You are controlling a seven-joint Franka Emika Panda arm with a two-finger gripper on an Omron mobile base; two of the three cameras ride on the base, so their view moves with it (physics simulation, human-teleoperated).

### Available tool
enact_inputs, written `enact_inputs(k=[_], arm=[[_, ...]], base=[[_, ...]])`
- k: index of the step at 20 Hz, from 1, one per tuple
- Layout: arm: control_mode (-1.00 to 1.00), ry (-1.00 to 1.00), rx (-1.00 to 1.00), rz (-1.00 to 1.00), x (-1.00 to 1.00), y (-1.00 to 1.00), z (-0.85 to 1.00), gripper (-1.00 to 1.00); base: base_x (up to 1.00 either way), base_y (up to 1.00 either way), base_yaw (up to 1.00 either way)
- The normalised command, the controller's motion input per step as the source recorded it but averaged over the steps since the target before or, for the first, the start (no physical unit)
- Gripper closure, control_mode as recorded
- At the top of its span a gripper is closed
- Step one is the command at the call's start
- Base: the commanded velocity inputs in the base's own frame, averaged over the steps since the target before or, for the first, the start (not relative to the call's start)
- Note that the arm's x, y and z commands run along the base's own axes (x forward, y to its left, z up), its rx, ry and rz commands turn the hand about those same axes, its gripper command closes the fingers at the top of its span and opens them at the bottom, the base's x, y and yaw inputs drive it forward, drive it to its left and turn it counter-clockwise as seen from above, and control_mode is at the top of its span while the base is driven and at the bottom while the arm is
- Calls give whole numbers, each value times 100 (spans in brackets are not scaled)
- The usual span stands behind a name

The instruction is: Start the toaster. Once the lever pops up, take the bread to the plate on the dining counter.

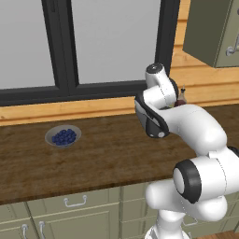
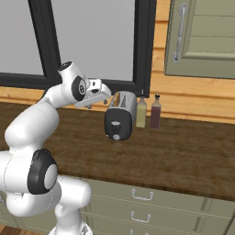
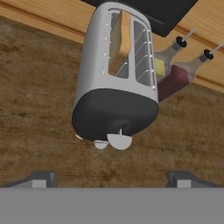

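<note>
At the far left of my left base view I have a grey bowl of blue berries (image 1: 63, 136) on the wooden counter (image 1: 102, 158), below the dark-framed window (image 1: 65, 46). Moving right, my arm is folded: the elbow bulges low near the base, the forearm climbs up and back, and the wrist bends over so the hand points forward and down toward the wall. In the right base view the gripper (image 2: 103, 94) hangs above the counter, just left of the toaster (image 2: 120, 115) and not touching it. In the hand view the fingertips (image 3: 41, 178) stand wide apart with nothing between them. The toaster stands ahead of them, its dark end and lever facing me, the bread (image 3: 120, 41) upright in a slot. To its right stand two bottles (image 2: 148, 111), one yellowish, one dark red, against the wall.
</note>
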Motion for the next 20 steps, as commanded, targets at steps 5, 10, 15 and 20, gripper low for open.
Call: enact_inputs(k=[5, 10, 15, 20], arm=[[-100, 0, 0, 0, 0, 0, 0, -100], [-100, 0, 0, 0, 0, 0, 0, -100], [-100, 0, 0, 0, 0, 0, 0, -100], [-100, 0, 0, 0, 0, 0, 0, -100]], base=[[0, 0, 0], [0, 0, 0], [0, 0, 0], [0, 0, 0]])
